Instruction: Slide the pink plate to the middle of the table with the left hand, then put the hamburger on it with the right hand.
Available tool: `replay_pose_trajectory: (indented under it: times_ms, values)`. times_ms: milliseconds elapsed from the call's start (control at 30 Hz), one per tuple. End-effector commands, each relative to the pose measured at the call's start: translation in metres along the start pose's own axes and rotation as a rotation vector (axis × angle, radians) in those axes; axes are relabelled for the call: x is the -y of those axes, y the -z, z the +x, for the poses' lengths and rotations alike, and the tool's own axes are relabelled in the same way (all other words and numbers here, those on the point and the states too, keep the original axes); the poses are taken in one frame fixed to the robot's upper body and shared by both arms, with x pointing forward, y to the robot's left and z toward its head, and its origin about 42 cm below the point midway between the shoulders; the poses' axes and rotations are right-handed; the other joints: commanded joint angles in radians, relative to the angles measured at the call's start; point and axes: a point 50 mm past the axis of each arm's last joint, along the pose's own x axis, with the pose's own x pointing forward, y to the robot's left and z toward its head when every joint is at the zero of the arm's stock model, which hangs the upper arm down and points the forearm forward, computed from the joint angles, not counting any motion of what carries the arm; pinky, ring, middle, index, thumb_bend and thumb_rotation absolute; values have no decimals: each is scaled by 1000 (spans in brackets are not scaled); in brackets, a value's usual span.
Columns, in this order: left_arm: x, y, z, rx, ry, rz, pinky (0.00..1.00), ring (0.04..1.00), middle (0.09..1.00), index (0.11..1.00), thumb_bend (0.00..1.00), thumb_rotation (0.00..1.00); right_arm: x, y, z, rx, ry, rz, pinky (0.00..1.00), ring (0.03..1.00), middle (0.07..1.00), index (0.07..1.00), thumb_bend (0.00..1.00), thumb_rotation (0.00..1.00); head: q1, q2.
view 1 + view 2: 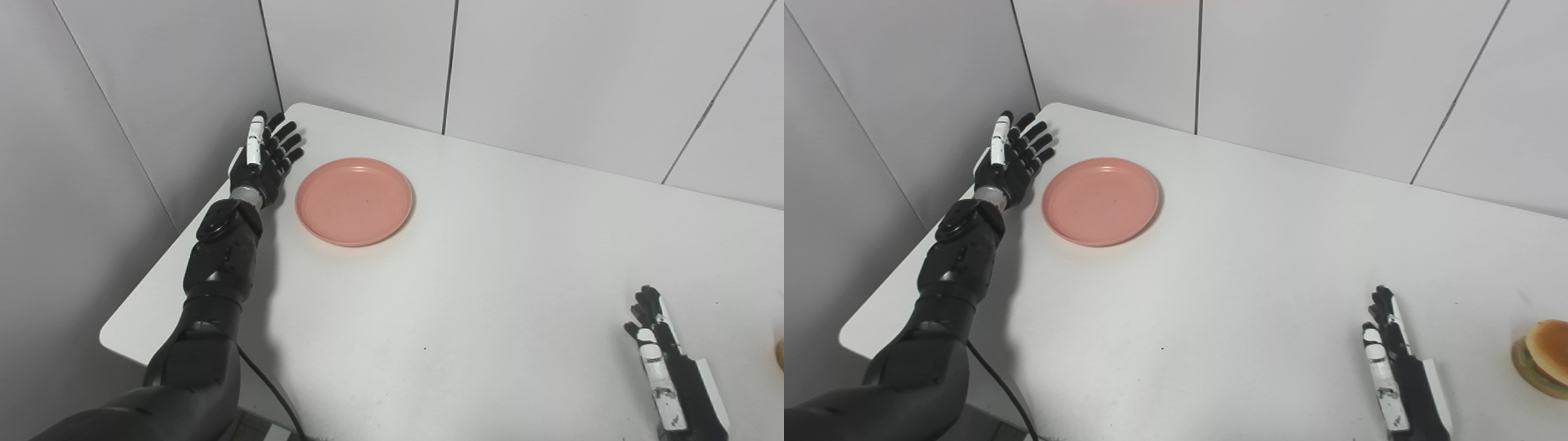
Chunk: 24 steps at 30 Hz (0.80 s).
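A round pink plate (pixel 354 200) lies flat on the white table (pixel 490 275), toward its far left corner. My left hand (pixel 264 158) stands just to the left of the plate, fingers straight and spread, holding nothing; a small gap separates it from the plate's rim. The hamburger (pixel 1543 358) sits at the near right edge of the table, cut off by the frame. My right hand (pixel 1390 361) rests low at the near right, left of the hamburger, fingers extended and empty.
Grey panel walls (pixel 367 55) close in the table at the back and on the left, right beside my left hand. A black cable (pixel 269 392) hangs under my left arm by the table's near left corner.
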Motion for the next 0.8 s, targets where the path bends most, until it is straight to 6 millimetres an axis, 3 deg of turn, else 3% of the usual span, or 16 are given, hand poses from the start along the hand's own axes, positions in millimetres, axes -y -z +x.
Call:
replay_pose_trajectory:
  times_ms: [0, 267, 500, 767]
  values:
    - [1, -7, 2, 19, 2, -1, 895, 878, 882, 876, 388, 1000, 5, -2, 0, -6, 8, -8, 1000, 1000, 1000, 1000, 92, 1000, -1, 1]
    - [6, 7, -7, -1, 29, -21, 883, 877, 879, 865, 397, 1000, 5, -2, 0, 2, 7, -12, 1000, 1000, 1000, 1000, 91, 1000, -5, 7]
    - [23, 21, -19, -23, 67, -1, 881, 866, 873, 863, 414, 1000, 4, -3, 1, -4, 8, -2, 1000, 1000, 1000, 1000, 85, 1000, -14, 13]
    - [42, 30, -33, -42, 105, -10, 880, 862, 868, 855, 360, 1000, 0, -4, 1, 6, 13, 2, 1000, 1000, 1000, 1000, 93, 1000, -26, 19]
